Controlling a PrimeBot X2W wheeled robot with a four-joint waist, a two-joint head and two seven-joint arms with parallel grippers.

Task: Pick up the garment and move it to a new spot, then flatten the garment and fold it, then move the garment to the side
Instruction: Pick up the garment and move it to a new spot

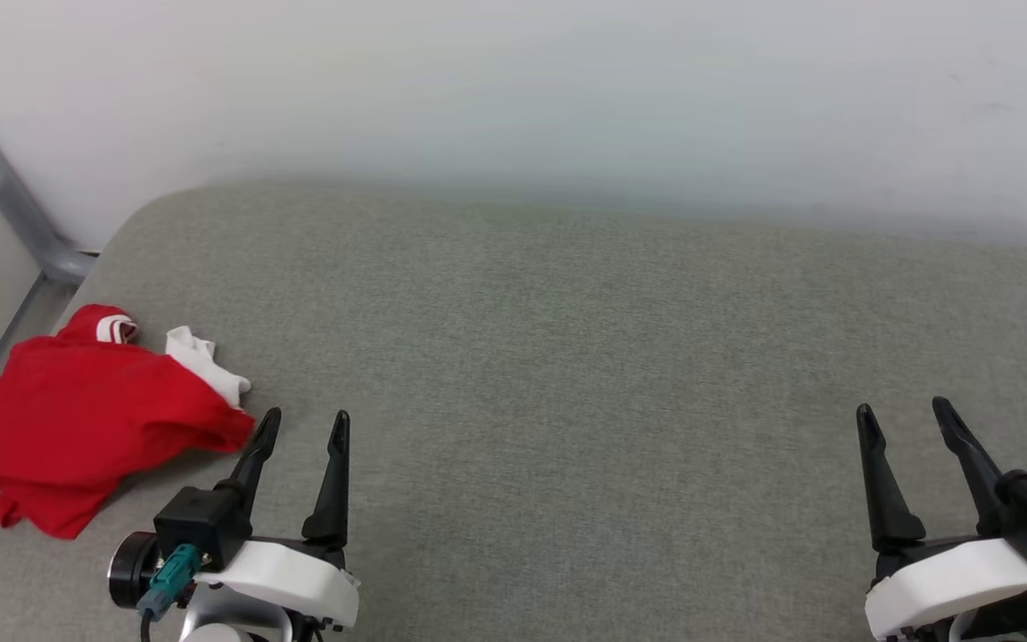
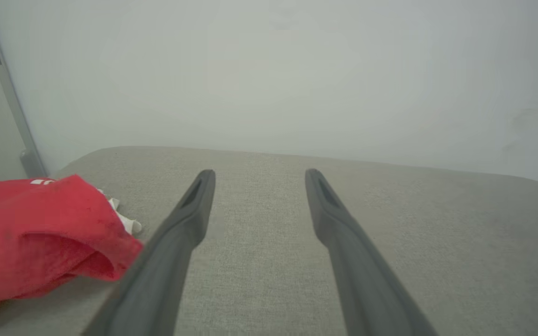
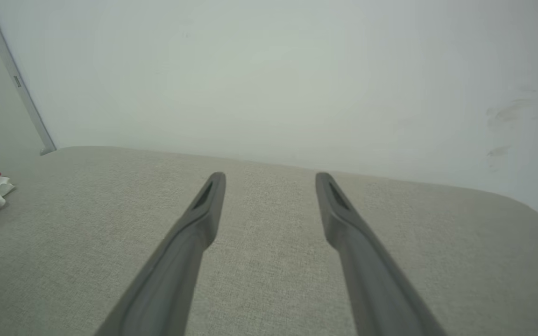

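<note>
Pale, plain wall (image 1: 567, 89) behind, and a broad tabletop (image 1: 567, 357) in grey-green woven fabric, its far corners rounded. At the left edge sits the garment (image 1: 77, 419), a crumpled red heap, its long axis running roughly across from that edge toward the middle. The striped collar is at its far side and a white sleeve pokes inward. The left hand (image 1: 306, 415) is spread, one finger just beside the red cloth. The right hand (image 1: 904, 406), near the right edge, is spread too, holding nothing.

The garment (image 1: 77, 428) lies on the cushion (image 1: 567, 357), far left (at its edge). The left gripper (image 1: 307, 415) is just beside it; the right gripper (image 1: 901, 406) is well apart.
</note>
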